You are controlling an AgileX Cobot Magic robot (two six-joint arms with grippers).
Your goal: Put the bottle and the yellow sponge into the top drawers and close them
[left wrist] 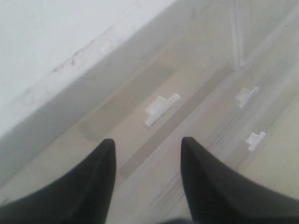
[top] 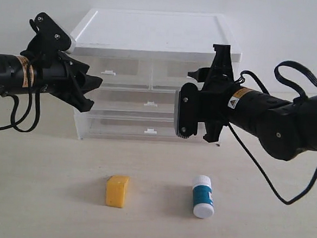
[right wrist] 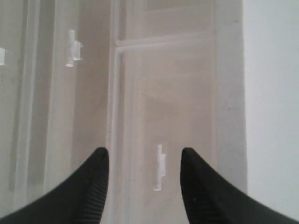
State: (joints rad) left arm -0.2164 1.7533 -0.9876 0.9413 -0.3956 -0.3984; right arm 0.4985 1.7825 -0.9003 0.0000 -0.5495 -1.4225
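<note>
Shut top drawers (top: 130,72), bottle (top: 203,196) and yellow sponge (top: 117,191) on table (top: 44,198) in front, left tool (left wrist: 147,144) and right tool (right wrist: 145,151) apart

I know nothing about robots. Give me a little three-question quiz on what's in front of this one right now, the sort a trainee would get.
1. Fill the gap: the left gripper and the right gripper both have ___ jaws, with nothing between them.
2. Where is the bottle? A) in the right gripper; B) on the table; C) inside a drawer.
3. True or false: the yellow sponge is held by the left gripper.
Key: 1 open; 2 B; 3 false, the yellow sponge lies on the table too.
</note>
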